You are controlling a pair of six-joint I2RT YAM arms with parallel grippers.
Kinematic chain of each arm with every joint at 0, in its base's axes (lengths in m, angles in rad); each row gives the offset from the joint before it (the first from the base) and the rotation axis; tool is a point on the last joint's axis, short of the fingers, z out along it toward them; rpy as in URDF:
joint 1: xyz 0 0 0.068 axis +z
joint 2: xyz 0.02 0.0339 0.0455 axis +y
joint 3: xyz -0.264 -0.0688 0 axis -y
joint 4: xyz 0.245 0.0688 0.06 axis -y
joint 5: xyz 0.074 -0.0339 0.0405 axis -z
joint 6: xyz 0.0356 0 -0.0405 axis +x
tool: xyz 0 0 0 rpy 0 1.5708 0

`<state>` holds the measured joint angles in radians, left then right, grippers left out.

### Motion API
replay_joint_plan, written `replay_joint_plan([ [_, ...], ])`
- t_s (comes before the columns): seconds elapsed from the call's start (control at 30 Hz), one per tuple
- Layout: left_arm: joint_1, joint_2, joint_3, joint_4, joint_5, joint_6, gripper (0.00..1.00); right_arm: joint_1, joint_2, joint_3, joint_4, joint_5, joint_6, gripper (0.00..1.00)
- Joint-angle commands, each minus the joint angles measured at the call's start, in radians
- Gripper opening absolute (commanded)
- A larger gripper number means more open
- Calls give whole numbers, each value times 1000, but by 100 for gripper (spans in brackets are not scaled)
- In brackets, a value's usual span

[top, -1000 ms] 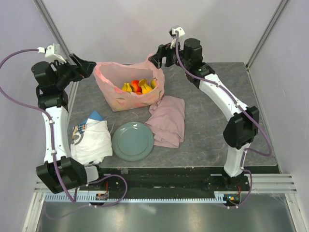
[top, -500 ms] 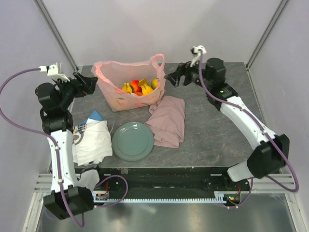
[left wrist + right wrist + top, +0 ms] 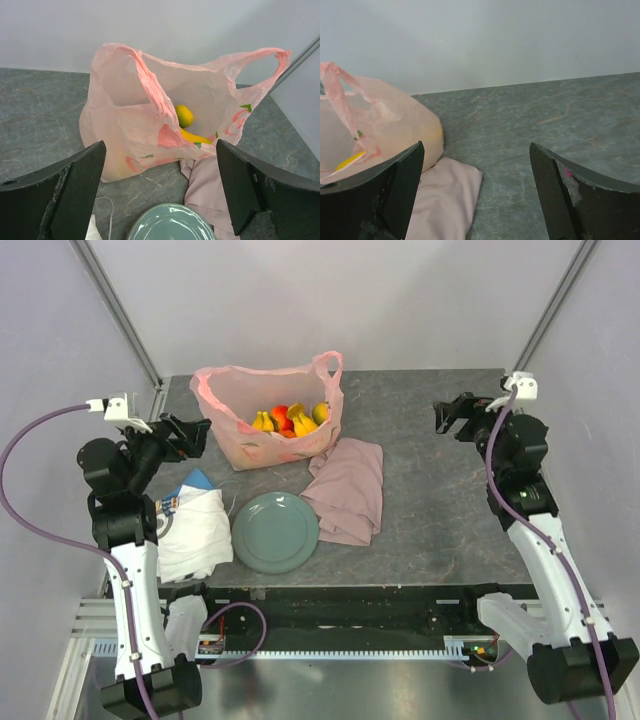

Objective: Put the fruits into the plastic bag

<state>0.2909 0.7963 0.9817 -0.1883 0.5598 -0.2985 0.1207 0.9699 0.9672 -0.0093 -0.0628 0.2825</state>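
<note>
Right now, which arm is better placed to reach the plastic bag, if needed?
Left. The open left claw sits just beside the plastic bag and faces it; the right claw is farther off.

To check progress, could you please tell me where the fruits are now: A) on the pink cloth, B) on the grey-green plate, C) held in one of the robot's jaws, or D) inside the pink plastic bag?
D: the top view shows the fruits clustered inside the open plastic bag.
</note>
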Motion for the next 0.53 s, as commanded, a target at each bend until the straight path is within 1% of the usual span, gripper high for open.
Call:
replay_joint_plan([
  [0.0,-9,-23,-14,-25,-11,52,98,-6,-94,-73,-34,167,-39,94],
  [0.13,-16,-31,-28,-26,-20,58,98,-9,-120,-104,-47,195,-46,95],
  [0.5,-25,-51,-34,-27,-37,75,99,-10,-106,-113,-47,181,-39,95],
])
